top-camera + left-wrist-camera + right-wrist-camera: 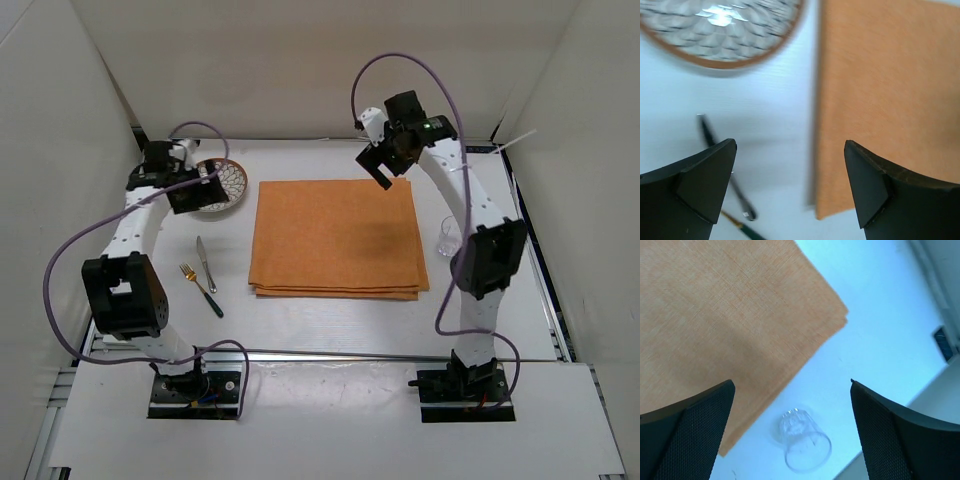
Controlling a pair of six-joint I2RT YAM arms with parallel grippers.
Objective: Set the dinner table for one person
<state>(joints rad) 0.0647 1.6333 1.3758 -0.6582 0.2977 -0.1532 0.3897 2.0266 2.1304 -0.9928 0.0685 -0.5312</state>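
Left gripper (790, 150): fingers wide apart, nothing between them; bare white surface shows in the gap.
Left gripper position: held above the table, by the plate's near-left edge in the top view.
Right gripper (792, 385): fingers also spread, holding nothing.
Right gripper position: raised over the far right corner of the placemat.
Plate (222, 186): round, patterned, brown rim; lies far left, just left of the placemat and apart from it.
Placemat (335, 235): orange cloth, folded, flat at the middle of the table.
Knife (204, 263): lies left of the placemat, nearer than the plate, pointing roughly away from the arm bases.
Fork (200, 288): gold head, dark green handle; just beside the knife, angled, its handle toward the placemat's near corner.
Glass (802, 440): clear; sits right of the placemat near its right edge, close to the right arm.
Table (330, 320): large white top with white walls around it; carries every item, the arm bases at its near edge.
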